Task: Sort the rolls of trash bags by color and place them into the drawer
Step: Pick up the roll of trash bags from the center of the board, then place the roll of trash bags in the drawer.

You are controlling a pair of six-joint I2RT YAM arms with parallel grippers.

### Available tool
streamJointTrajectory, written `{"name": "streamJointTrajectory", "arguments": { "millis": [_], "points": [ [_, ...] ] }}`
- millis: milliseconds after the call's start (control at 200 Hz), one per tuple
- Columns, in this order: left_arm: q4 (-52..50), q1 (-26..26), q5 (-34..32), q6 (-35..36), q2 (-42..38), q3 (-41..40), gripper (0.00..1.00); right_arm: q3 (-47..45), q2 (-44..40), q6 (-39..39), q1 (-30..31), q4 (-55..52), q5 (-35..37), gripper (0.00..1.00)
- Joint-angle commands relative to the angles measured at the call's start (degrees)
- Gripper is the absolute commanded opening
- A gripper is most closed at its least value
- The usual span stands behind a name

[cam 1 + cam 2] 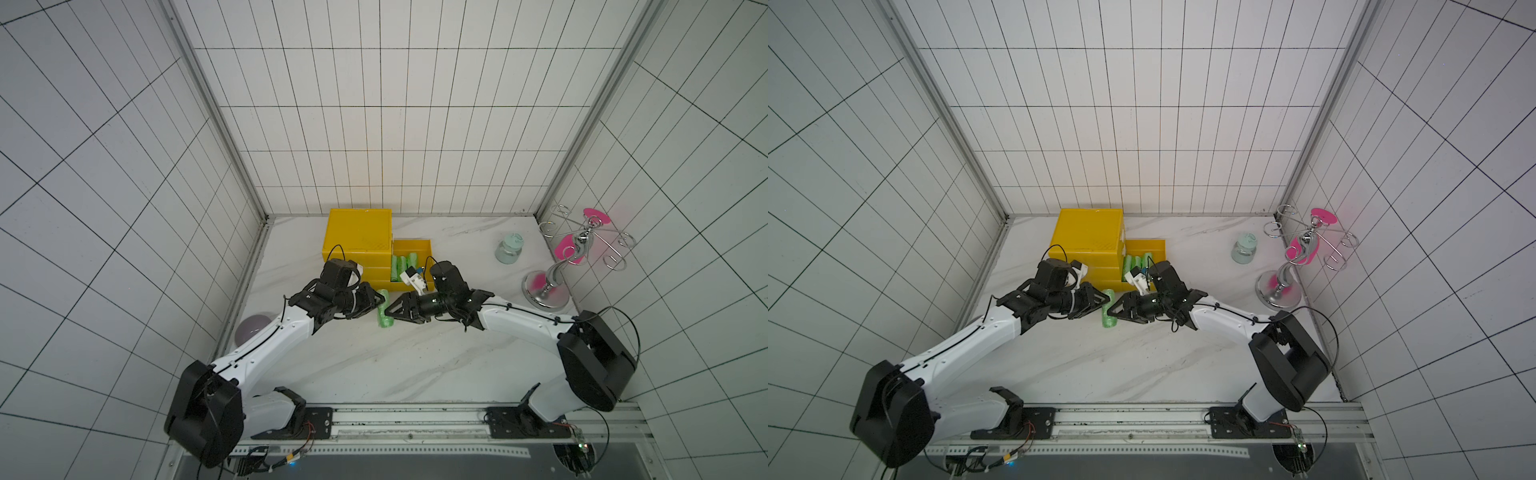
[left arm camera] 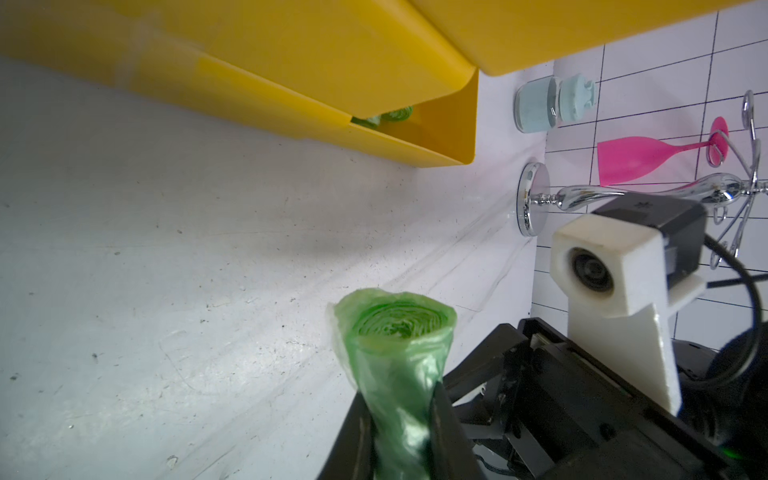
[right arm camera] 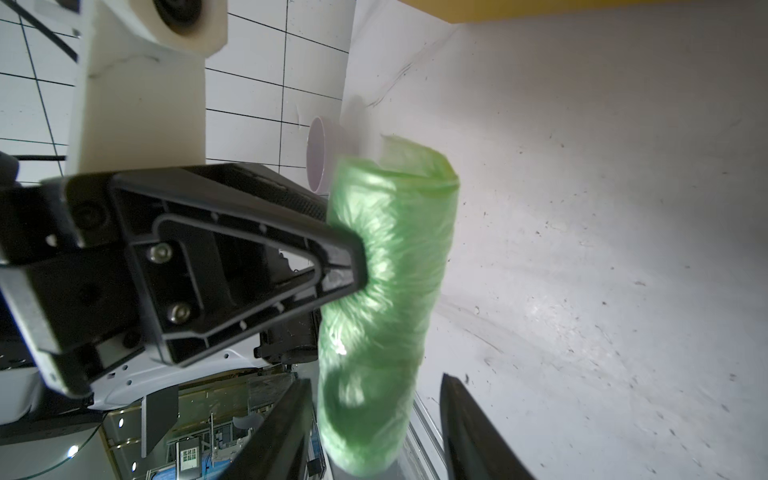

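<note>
left gripper (image 1: pixel 381 304): clamped tight mid-length on a light green trash-bag roll (image 2: pixel 395 365) | right gripper (image 1: pixel 389 313): jaws apart, straddling that roll's near end, gap showing on one side | roll: between both grippers, just in front of open yellow drawer (image 1: pixel 412 244) | drawer: holds more green rolls (image 1: pixel 401 266) side by side

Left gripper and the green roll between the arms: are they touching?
Touching. Left wrist view: the jaws of the left gripper pinch the green roll, squeezing it narrow.
</note>
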Motion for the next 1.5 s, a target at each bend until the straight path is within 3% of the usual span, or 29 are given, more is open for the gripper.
{"name": "streamJointTrajectory", "arguments": {
  "millis": [0,190,315,420,570,760,965,1059,1234,1494],
  "points": [
    [2.01,-0.33,1.97,-0.73,-0.25,2.13,0.20,-0.71,1.00,1.74,0.79,3.03,-2.37,0.46],
    [2.63,-0.42,2.83,-1.46,-0.06,3.28,0.26,-0.39,1.06,3.02,0.85,4.53,-2.93,0.24],
    [1.38,-0.42,1.29,-0.80,-0.78,4.96,0.56,0.50,0.19,2.38,-0.05,2.31,-1.99,0.15],
    [-5.00,-0.29,-4.48,2.89,-1.50,9.51,0.65,2.47,-0.81,-0.69,-2.40,-4.38,-0.55,0.12],
    [-12.46,-0.17,-14.99,9.32,-2.63,17.01,0.67,7.59,-1.52,-9.30,-7.76,-18.60,3.24,0.11],
    [-21.28,4.96,-23.73,19.42,-0.75,27.97,0.68,21.92,2.87,-22.56,-11.88,-41.26,21.08,0.12],
    [-23.16,17.07,-24.29,26.99,6.01,34.67,0.64,41.14,16.44,-27.73,-12.78,-53.57,33.53,0.13],
    [-22.73,20.38,-22.81,28.49,9.75,35.85,0.60,48.95,23.04,-28.11,-12.93,-57.33,36.84,0.14],
    [-20.48,21.47,-21.66,29.06,14.44,35.30,0.58,58.29,31.88,-28.41,-13.04,-61.43,41.63,0.15],
    [-17.12,21.69,-19.20,28.70,17.04,32.94,0.57,64.45,39.34,-28.58,-13.18,-64.10,44.28,0.17]
  ]
}}
